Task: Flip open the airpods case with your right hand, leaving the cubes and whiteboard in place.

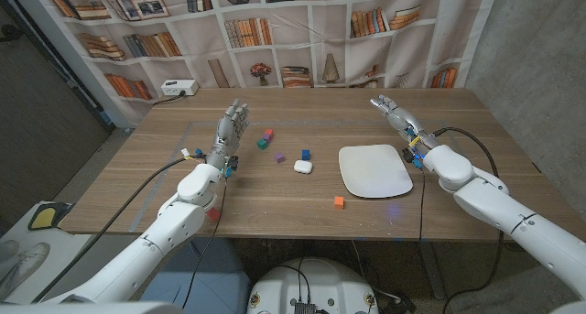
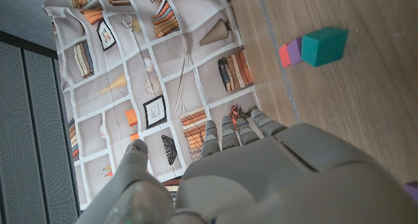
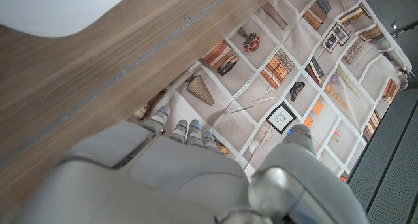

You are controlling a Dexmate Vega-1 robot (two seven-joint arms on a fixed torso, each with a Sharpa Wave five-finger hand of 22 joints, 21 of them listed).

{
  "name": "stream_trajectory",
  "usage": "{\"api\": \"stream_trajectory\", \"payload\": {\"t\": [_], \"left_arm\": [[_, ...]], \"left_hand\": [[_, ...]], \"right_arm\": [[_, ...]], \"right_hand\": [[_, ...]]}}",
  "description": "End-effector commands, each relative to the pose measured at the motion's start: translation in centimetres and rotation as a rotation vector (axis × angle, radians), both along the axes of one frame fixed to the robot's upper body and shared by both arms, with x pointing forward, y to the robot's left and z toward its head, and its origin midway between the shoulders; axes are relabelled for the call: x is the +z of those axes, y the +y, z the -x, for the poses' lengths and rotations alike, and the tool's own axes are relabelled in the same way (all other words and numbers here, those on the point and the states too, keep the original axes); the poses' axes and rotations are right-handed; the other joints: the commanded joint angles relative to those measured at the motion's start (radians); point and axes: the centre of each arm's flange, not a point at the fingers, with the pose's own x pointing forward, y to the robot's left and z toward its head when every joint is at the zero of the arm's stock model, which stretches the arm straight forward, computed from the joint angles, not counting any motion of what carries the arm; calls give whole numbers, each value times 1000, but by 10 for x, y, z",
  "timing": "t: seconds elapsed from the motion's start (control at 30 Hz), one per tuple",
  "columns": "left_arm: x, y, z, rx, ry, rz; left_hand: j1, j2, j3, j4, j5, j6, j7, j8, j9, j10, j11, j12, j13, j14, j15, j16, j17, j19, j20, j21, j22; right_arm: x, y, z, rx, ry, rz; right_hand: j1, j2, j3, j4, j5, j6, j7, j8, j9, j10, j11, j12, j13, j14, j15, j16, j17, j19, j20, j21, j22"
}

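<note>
where cubes dot the wooden table, bookshelf backdrop behind

The bench is brown wood with long grain lines and a dull, smooth top. The airpods case looks like smooth white plastic. The whiteboard is white, smooth and a little shiny. The cubes have plain, flat colours and do not shine. Both hands, left hand and right hand, look like smooth grey plastic. The bookshelf backdrop at the far edge looks like printed cloth with soft folds.
</note>
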Motion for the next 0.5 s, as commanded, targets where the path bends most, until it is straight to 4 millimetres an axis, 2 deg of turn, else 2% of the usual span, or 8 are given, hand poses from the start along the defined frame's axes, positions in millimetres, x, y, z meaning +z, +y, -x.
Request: {"api": "stream_trajectory", "payload": {"t": [0.03,0.4,0.47,0.5], "left_arm": [[-1,1,0,3,-5,3],[-4,2,-1,8,-3,13],[-4,1,-2,0,-4,10],[-4,1,-2,-1,-4,9]], "left_hand": [[1,-6,-3,-2,3,-4,2,-1,3,0,2,-1,2,-1,4,-2,4,4,4,6,3],[0,-6,-3,-2,3,1,1,1,3,4,-1,0,2,1,3,-1,4,5,1,6,3],[0,-6,-3,-2,3,1,1,1,3,4,-1,0,2,1,2,-1,4,5,1,6,3],[0,-6,-4,-2,3,0,2,1,3,3,-1,0,2,1,2,-1,4,5,0,6,3]], "right_arm": [[5,5,12,-43,-33,83],[10,8,22,-42,-40,123],[8,9,26,-74,-94,88],[8,10,28,-71,-97,83]], "right_hand": [[15,2,4,-5,-3,-62,-1,7,2,13,-2,10,3,-92,5,4,5,-8,9,3,5],[40,10,16,-10,-5,-63,-3,10,3,48,-7,25,7,-96,8,7,5,-15,10,5,5],[46,12,19,-11,-5,-60,-3,13,3,57,-7,29,8,-95,7,8,5,-16,11,5,5],[75,18,31,-16,-8,-21,-6,29,3,101,-13,46,15,-65,0,23,5,9,7,16,5]]}}
